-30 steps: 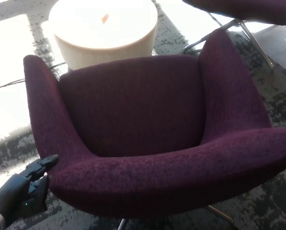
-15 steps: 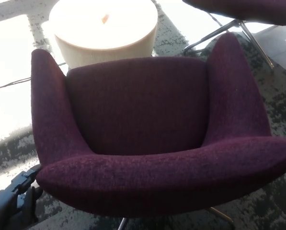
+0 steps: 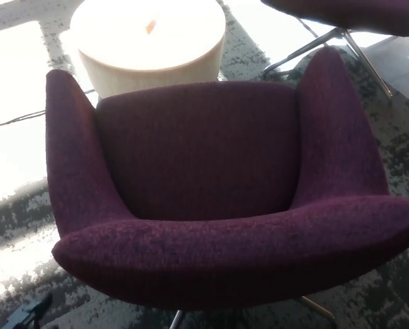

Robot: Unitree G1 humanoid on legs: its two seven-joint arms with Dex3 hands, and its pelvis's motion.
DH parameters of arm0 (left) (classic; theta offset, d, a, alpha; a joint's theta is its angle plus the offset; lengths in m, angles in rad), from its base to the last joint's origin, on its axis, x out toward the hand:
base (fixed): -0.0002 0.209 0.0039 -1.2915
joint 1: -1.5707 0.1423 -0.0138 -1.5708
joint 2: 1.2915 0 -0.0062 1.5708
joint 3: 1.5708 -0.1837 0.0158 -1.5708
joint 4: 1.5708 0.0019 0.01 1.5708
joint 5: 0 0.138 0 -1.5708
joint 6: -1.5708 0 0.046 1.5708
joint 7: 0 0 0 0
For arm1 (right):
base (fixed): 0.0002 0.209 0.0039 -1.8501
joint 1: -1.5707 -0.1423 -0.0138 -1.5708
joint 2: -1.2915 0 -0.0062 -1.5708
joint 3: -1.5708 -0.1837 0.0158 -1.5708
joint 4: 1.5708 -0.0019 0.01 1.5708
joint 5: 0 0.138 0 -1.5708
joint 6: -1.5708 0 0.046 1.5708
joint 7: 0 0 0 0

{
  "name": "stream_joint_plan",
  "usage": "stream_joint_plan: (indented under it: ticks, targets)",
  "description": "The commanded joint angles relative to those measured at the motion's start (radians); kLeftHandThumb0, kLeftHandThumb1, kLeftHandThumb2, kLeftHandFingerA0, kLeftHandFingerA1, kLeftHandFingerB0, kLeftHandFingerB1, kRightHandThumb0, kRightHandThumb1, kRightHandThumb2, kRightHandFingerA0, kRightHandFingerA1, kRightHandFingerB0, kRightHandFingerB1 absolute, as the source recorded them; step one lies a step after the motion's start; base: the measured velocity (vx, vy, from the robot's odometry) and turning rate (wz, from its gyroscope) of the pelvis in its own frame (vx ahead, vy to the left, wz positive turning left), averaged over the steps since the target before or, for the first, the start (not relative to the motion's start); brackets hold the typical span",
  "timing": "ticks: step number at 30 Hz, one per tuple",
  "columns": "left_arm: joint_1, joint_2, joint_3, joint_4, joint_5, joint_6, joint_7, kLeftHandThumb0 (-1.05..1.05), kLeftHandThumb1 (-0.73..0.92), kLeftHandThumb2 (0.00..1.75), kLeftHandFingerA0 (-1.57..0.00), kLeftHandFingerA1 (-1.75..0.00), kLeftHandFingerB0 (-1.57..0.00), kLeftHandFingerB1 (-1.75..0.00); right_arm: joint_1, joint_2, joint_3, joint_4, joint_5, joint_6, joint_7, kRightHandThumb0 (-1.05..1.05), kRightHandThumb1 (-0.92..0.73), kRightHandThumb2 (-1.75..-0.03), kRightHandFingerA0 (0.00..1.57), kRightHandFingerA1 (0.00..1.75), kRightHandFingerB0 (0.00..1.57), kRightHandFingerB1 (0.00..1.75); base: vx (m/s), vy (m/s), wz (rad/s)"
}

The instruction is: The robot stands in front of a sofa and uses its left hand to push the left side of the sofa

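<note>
The purple sofa (image 3: pixel 211 185) sits on the carpet (image 3: pixel 26 205), just in front of the round table (image 3: pixel 149 41). Only a tip of the left hand (image 3: pixel 27 317) shows at the bottom left corner (I cannot tell if it is spread or pressed together), apart from the sofa. To push well, it should lay flat on the sofa's left side and press slowly.

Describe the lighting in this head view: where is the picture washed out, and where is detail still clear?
Head view: sunlight overexposes the round cream side table's top and the floor patches at left to near white; the plum fabric armchair stays evenly lit, weave sharp; the black left hand sits dim at the bottom edge.
</note>
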Motion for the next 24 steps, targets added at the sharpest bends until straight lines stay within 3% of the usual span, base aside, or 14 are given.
stream_joint_plan:
  ticks: [1, 3, 6, 7, 10, 11, 14, 15, 16, 17, 19, 20, 24]
  targets:
    - [0.036, -0.006, 0.026, 0.01, -0.035, -0.018, -0.038, -0.86, 0.86, 1.2, -0.06, -0.26, -0.06, -0.17, 0.018, -0.015, -0.001, 0.005, 0.001, -0.003, -0.005, -1.05, -0.89, -0.86, 0.64, 1.36, 0.35, 1.28, 0.0, 0.0, 0.0]
    - [0.048, -0.012, 0.037, 0.011, -0.046, -0.014, -0.05, -0.9, 0.89, 1.21, -0.06, -0.2, -0.06, -0.13, 0.019, -0.015, -0.001, 0.005, 0.003, -0.006, -0.005, -1.05, -0.9, -0.86, 0.68, 1.37, 0.42, 1.22, 0.0, 0.0, 0.0]
    - [0.061, -0.025, 0.055, 0.012, -0.064, -0.01, -0.057, -0.92, 0.91, 1.21, -0.04, -0.18, -0.03, -0.12, 0.017, -0.012, -0.005, 0.005, 0.007, -0.003, -0.001, -1.05, -0.91, -0.82, 0.6, 1.38, 0.38, 1.24, 0.0, 0.0, 0.0]
    - [0.075, -0.037, 0.072, 0.017, -0.081, -0.014, -0.066, -0.9, 0.9, 1.22, -0.01, -0.19, -0.01, -0.11, 0.016, -0.011, -0.005, 0.006, 0.007, -0.002, 0.001, -0.9, -0.49, -1.31, 0.78, 1.23, 0.03, 0.81, 0.0, 0.0, 0.0]
    - [0.091, -0.046, 0.085, 0.018, -0.079, -0.02, -0.064, -0.92, 0.9, 1.22, -0.04, -0.21, -0.03, -0.1, 0.014, -0.009, -0.006, 0.007, 0.009, 0.001, 0.01, -0.9, -0.49, -1.31, 0.68, 1.18, 0.01, 0.79, 0.0, 0.0, 0.0]
    - [0.102, -0.054, 0.089, 0.019, -0.082, -0.012, -0.064, -0.89, 0.89, 1.2, -0.05, -0.24, -0.04, -0.13, 0.014, -0.008, -0.003, 0.007, 0.005, 0.001, 0.006, -1.05, -0.89, -0.86, 0.61, 1.35, 0.34, 1.27, 0.0, 0.0, 0.0]
    - [0.11, -0.072, 0.104, 0.035, -0.094, -0.004, -0.07, -0.85, 0.89, 1.18, -0.05, -0.24, -0.04, -0.17, 0.011, -0.01, 0.002, 0.007, -0.001, 0.003, 0.006, -1.05, -0.9, -0.85, 0.6, 1.33, 0.34, 1.24, 0.0, 0.0, 0.0]
    - [0.112, -0.07, 0.089, 0.05, -0.072, -0.002, -0.066, -0.88, 0.92, 1.22, 0.0, -0.15, 0.0, -0.12, 0.011, -0.01, 0.004, 0.007, -0.002, 0.002, 0.005, -0.85, -0.48, -1.29, 0.84, 1.21, 0.06, 0.78, 0.0, 0.0, 0.0]
    - [0.113, -0.069, 0.08, 0.06, -0.06, 0.003, -0.063, -0.89, 0.9, 1.21, 0.0, -0.16, 0.0, -0.13, 0.01, -0.011, 0.006, 0.007, -0.003, 0.004, 0.003, -0.88, -0.49, -1.31, 0.74, 1.17, 0.02, 0.77, 0.0, 0.0, 0.0]
    - [0.117, -0.066, 0.073, 0.066, -0.05, 0.014, -0.054, -0.92, 0.9, 1.21, -0.04, -0.16, -0.03, -0.12, 0.009, -0.01, 0.008, 0.007, -0.005, 0.005, 0.002, -0.88, -0.5, -1.31, 0.85, 1.23, 0.04, 0.79, 0.0, 0.0, 0.0]
    - [0.12, -0.056, 0.05, 0.078, -0.024, -0.016, -0.045, -0.91, 0.89, 1.22, 0.0, -0.18, 0.0, -0.12, 0.007, -0.006, 0.007, 0.007, -0.002, 0.004, 0.003, -0.86, -0.49, -1.3, 0.86, 1.24, 0.06, 0.79, 0.0, 0.0, 0.0]
    - [0.114, -0.054, 0.037, 0.087, -0.011, -0.023, -0.028, -0.92, 0.86, 1.21, 0.0, -0.18, 0.0, -0.12, 0.001, -0.006, 0.003, 0.007, 0.003, 0.007, 0.01, -0.91, -0.52, -1.33, 0.75, 1.19, 0.01, 0.77, 0.0, 0.0, 0.0]
    - [0.121, -0.044, -0.007, 0.104, 0.033, -0.047, 0.039, -0.91, 0.83, 1.19, -0.08, -0.24, -0.08, -0.17, 0.005, -0.002, 0.003, 0.009, 0.002, 0.008, 0.007, -0.93, -0.53, -1.34, 0.57, 1.13, 0.0, 0.8, 0.0, 0.0, 0.0]
